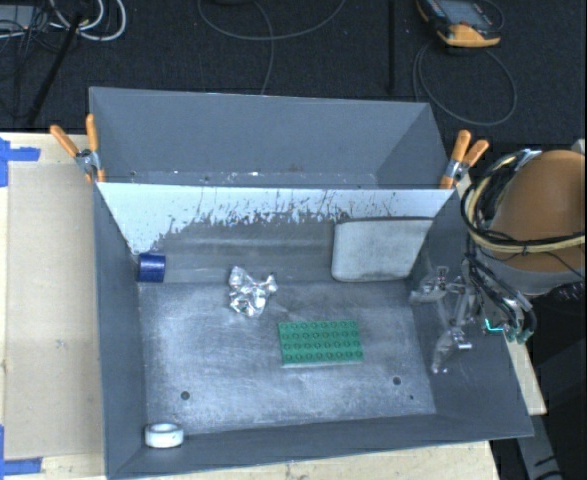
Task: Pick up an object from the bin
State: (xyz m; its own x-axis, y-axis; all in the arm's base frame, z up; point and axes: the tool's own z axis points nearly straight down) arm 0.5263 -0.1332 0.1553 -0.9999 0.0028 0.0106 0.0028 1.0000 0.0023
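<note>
In the camera view, the gripper (445, 318) is hanging at the right side of the frame, low over the right end of the grey bin (273, 148). Its two clear plastic fingers (451, 346) are standing apart, and nothing is sitting between them. It is waiting over the sloping right wall, at the edge of the floor.

I think the picking step is only beginning, since no thing is being held yet. The nearest things are the green bumpy plate (319, 342), lying flat in the middle of the frame to the left of the gripper, and the flat grey pad (378, 249), lying above it near the back slope. Farther left, the crumpled silver foil (250, 292) is sitting near the middle. The small blue tube (151, 267) is resting by the left wall. The white ring (163, 434) is lying in the lower left corner.

For the next move, the gripper is probably needing to slide left until one thing sits between its fingers, then go down and close. The green plate is thin and flat, so grabbing its edges is looking tricky. The foil is looking easier to pinch.

No words or labels are showing on any of these things.
</note>
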